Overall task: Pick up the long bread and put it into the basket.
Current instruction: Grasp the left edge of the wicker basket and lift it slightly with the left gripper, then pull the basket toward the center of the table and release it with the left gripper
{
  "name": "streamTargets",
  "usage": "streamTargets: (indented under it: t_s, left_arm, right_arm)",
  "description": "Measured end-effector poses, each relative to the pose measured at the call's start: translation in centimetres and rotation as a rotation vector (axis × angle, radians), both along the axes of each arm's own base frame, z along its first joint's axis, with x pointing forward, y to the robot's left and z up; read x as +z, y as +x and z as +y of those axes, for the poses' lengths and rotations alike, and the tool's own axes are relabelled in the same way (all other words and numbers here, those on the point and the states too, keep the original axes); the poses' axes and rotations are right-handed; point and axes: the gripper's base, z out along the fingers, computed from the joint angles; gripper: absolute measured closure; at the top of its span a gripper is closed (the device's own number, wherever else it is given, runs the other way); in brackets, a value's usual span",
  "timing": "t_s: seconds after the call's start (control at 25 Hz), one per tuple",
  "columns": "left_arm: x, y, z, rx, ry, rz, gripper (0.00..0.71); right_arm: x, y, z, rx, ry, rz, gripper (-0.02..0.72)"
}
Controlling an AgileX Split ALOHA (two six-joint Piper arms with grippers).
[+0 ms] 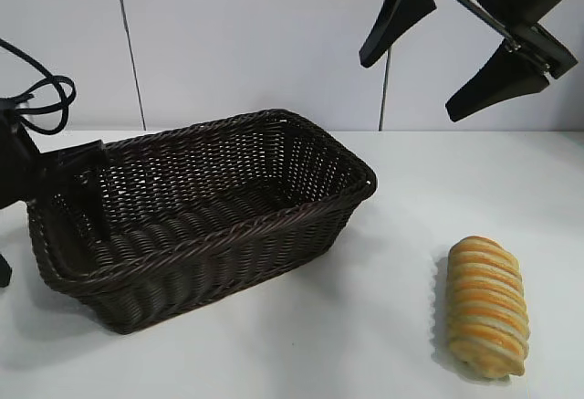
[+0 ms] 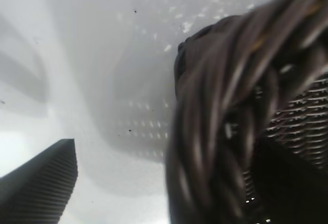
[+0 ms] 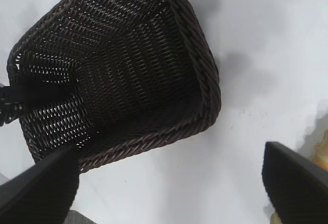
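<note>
On the white table (image 1: 401, 262), the ridged golden-tan long bread (image 1: 487, 306) lies untouched, right of the dark woven wicker basket (image 1: 301, 225) — whose rim the left gripper (image 1: 82, 180) straddles, grip uncertain. Right gripper (image 1: 465, 47) hangs wide above — next, descend onto the loaf.

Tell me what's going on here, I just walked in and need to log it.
The left gripper is at the basket's left end, one finger inside and one outside the wall. The right gripper hangs open above the table, empty. The long bread lies untouched on the table, to the right of the basket.
</note>
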Motion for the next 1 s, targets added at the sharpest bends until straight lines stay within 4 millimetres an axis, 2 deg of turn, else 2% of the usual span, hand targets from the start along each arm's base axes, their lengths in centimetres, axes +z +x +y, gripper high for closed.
streamTargets:
  t_s: [0.04,0.24,0.4,0.52,0.84,0.92,1.0]
  left_arm:
    - [0.1,0.0,-0.1,0.013,-0.009,-0.002,0.610]
    - [0.1,-0.1,-0.1,-0.017,-0.010,0.003,0.610]
    - [1.3,0.6,-0.6,-0.090,-0.044,-0.017,0.610]
    - [3.2,1.8,-1.1,-0.140,-0.072,-0.056,0.610]
    - [11.0,5.5,-2.4,-0.281,-0.125,-0.192,0.610]
    - [11.9,6.3,-2.7,-0.327,-0.130,-0.207,0.610]
    - [11.4,7.0,-3.5,-0.363,-0.126,-0.208,0.610]
  right_arm:
    - [0.0,0.0,0.0,0.001,0.000,0.001,0.008]
    - [0.0,0.0,0.0,0.002,0.000,0.003,0.008]
    - [0.0,0.0,0.0,0.003,0.000,0.005,0.008]
    - [0.0,-0.1,0.0,0.004,0.000,0.006,0.008]
    - [0.0,-0.1,0.0,0.004,0.000,0.007,0.008]
    - [0.0,-0.1,0.0,0.005,0.000,0.007,0.008]
    - [0.0,-0.1,0.0,0.005,0.000,0.007,0.008]
